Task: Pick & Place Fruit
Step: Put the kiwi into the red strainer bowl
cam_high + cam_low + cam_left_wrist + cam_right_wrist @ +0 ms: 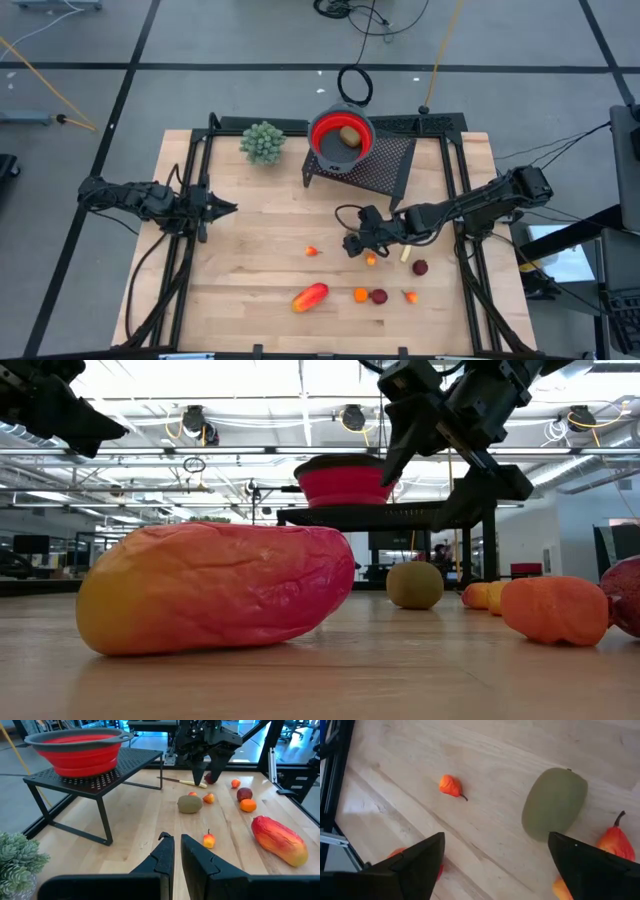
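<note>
- I am working over a wooden table [250, 290] with a black perforated stand [375, 165] at its far edge, and a red bowl [340, 135] is sitting on that stand.
- One olive-brown oval [348, 137] is already lying inside the bowl, so by my reckoning the task is only barely under way.
- The long red-orange piece [310, 297] is lying near the front edge of the table, well apart from the bowl and untouched.
- My right gripper [355, 243] is hanging low over mid-table with its fingers spread wide and nothing between them; in the right wrist view the second olive-brown oval [554, 803] is lying on the wood between those fingers, so I judge it the next piece to take.
- My left gripper [228, 208] is waiting at the table's left side, fingers pressed together on nothing.
- Small pieces are lying scattered near the right gripper: a small orange-red piece [312, 251], an orange bit [360, 294], two dark-red bits [379, 296] [420, 267] and a tiny orange one [409, 296].
- All of these are yet to go into the bowl, so most of the work is ahead.
</note>
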